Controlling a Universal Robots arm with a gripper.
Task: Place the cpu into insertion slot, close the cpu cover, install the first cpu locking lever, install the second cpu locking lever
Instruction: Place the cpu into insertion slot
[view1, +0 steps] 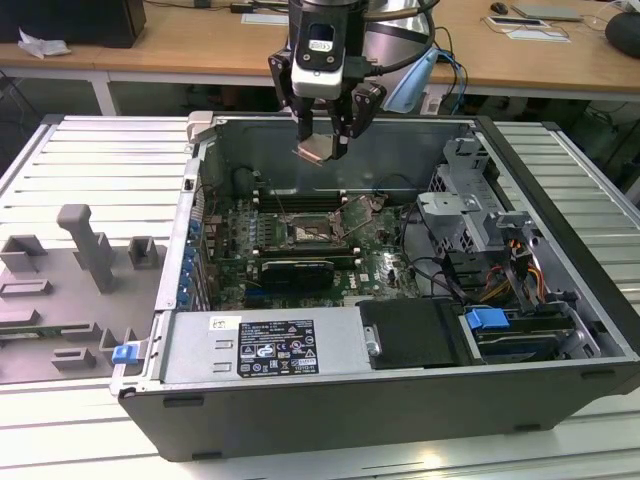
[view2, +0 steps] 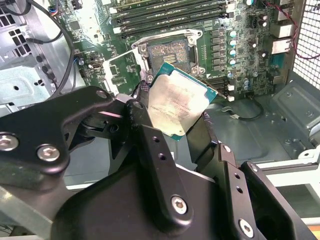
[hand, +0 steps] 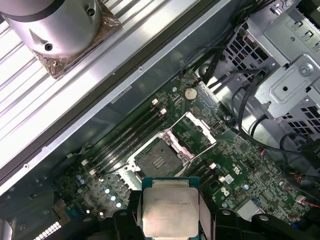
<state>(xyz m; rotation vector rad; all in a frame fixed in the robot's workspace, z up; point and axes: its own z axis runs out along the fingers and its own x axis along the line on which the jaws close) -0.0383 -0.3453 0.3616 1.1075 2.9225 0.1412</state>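
The cpu (view1: 313, 149) (hand: 170, 207), clamped flat between the closed fingers of the gripper (view1: 324, 136) (hand: 170, 216), hangs in the air above the open computer case (view1: 400, 410). It is well apart from the insertion slot (view1: 305, 232) (hand: 156, 161) below. The slot is bare and the cpu cover (view1: 360, 213) stands swung open beside it. Seating the chip, closing the cover and fastening both levers are judged still outstanding.

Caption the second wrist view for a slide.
Gripper grips the cpu by its edges, clear of the empty insertion slot on the motherboard.
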